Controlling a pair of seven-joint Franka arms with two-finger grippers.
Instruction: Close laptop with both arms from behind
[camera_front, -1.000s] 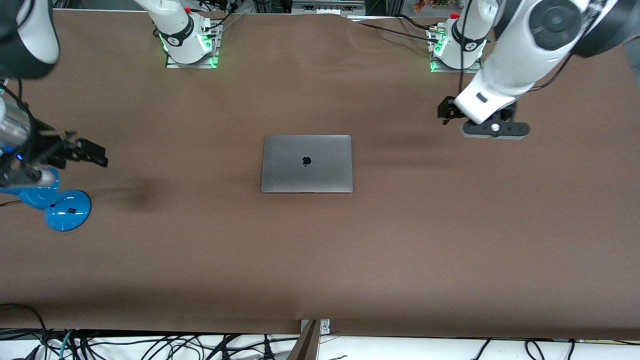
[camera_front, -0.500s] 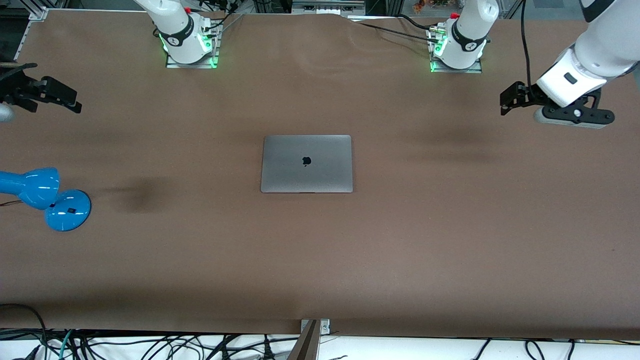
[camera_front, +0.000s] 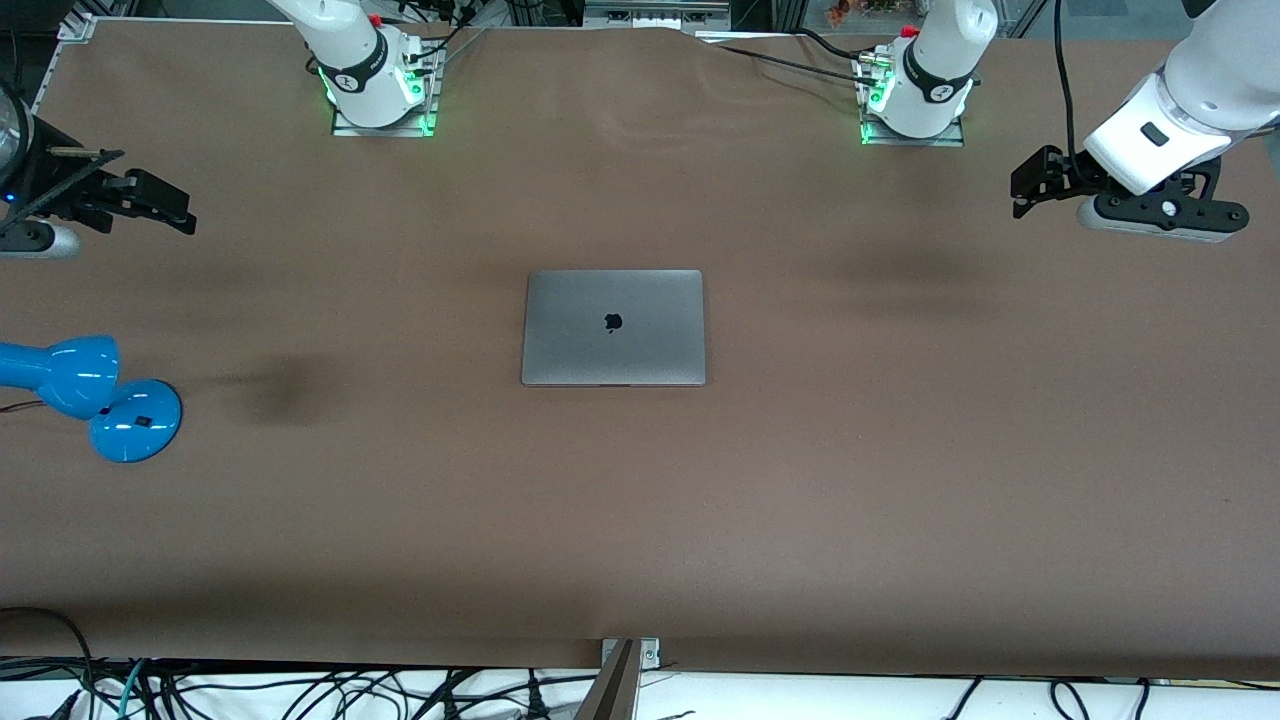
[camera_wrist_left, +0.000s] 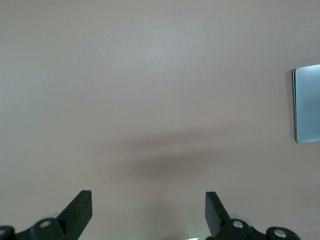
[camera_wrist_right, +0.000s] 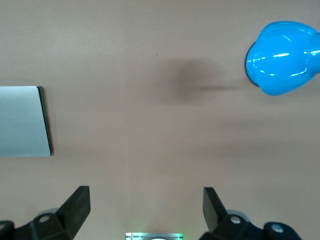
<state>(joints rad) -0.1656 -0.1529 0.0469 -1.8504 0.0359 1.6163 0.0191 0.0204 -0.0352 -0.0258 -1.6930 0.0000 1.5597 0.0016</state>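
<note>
midway between both raised arms, laptop shut, left gripper and right gripper jaws apart

Slim space-grey metal laptop: lid shut, dark apple logo facing up, lying flat mid-surface, midway between the two arms' ends, nothing touching it.

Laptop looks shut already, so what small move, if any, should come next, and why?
Probably none but holding both arms clear: the laptop lies flat with its lid down, and the left gripper and right gripper hang open over bare table at either end.
</note>
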